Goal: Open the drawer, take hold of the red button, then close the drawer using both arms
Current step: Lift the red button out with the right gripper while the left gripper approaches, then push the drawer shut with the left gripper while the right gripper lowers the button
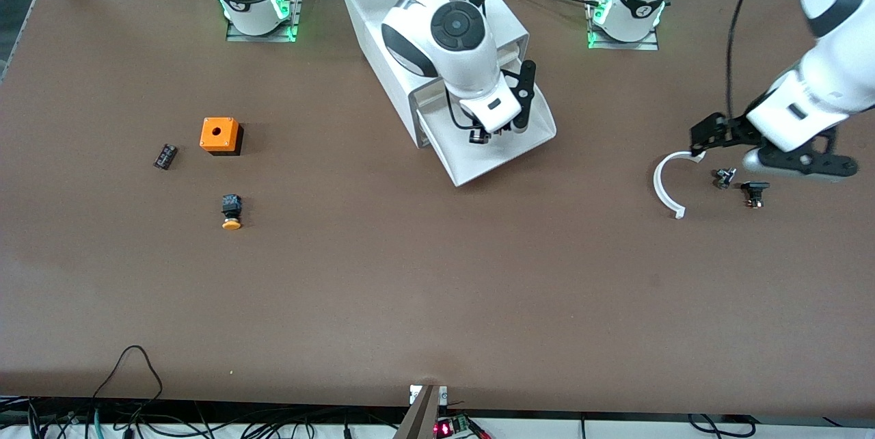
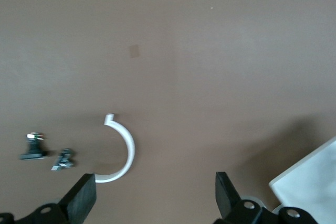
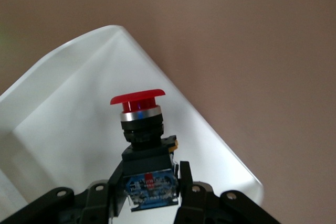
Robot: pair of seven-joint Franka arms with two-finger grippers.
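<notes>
Orange-capped button [image 1: 231, 212] lies nearest the front camera, toward the right arm's end of the brown tabletop [image 1: 437, 288], cap pointing at the camera. Just farther from the camera sits an orange box [image 1: 219, 135] with a hole in its top, and beside it, nearer the tabletop's edge, a small black part [image 1: 165, 156].

Mid-tabletop: white cabinet [image 1: 383, 29], set at an angle. Its drawer [image 1: 526, 141] is pulled out, white floor showing. Right tool [image 1: 493, 132] hangs over the open drawer; in the right wrist view its fingers [image 3: 184, 182] are closed on the black body of the button [image 3: 140, 129], red cap up and clear of the drawer floor.

Toward the left arm's end: white C-shaped ring [image 1: 666, 182] flat on the tabletop, with two small dark parts beside it, one [image 1: 724, 177] closer to the ring, the other [image 1: 755, 191] a little nearer the camera. Left tool [image 1: 704, 135] hovers over the ring's end; the left wrist view shows its fingers [image 2: 81, 198] spread wide with nothing between them, the ring [image 2: 118, 150] below and a corner of the drawer [image 2: 310, 182] at the frame edge.
</notes>
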